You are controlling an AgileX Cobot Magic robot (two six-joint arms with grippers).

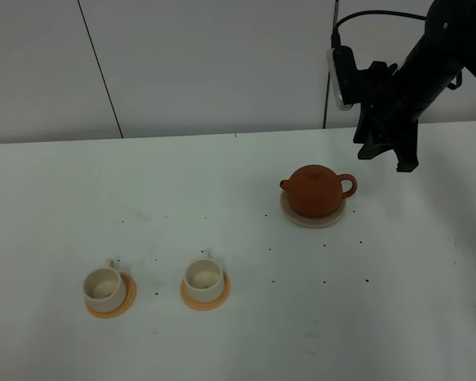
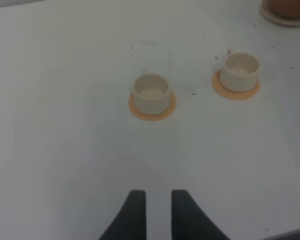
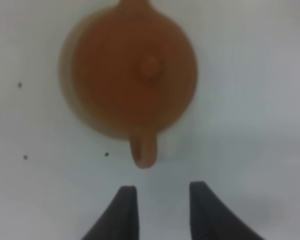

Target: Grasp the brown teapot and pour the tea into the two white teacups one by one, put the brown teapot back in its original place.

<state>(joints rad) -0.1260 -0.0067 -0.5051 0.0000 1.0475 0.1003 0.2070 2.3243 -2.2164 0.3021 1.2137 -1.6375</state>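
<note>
1. Brown teapot point(image 1: 316, 190) sits upright, lid on, centred on the beige coaster point(image 1: 289, 211), its home spot, right of the middle of the white table point(image 1: 397, 317).
2. Handle point(image 1: 347, 186) faces the right arm's side and spout point(image 1: 284, 185) faces the cups. That likely suits a right-arm grab with the pour going toward the cups.
3. Right gripper point(image 1: 385, 159) hangs above and to the right of the teapot, well clear of it. Jaws are spread with nothing between them. In the right wrist view the handle points roughly toward the gap, so this looks like lining up for the handle grasp, not yet started.
4. Two white teacups point(image 1: 103, 286) point(image 1: 203, 278) stand side by side near the front left, each on its own orange-tan coaster point(image 1: 125, 305). They are well apart from the teapot, upright and open side up. Insides look pale, so I judge no tea has been poured yet.
5. Left gripper point(image 2: 157, 194) shows only in its wrist view: fingers parted by a narrow gap, holding nothing, hanging over bare table near the cups. Probably parked out of the way.
6. No brand, label or readable writing anywhere; only small dark specks on the table.
</note>
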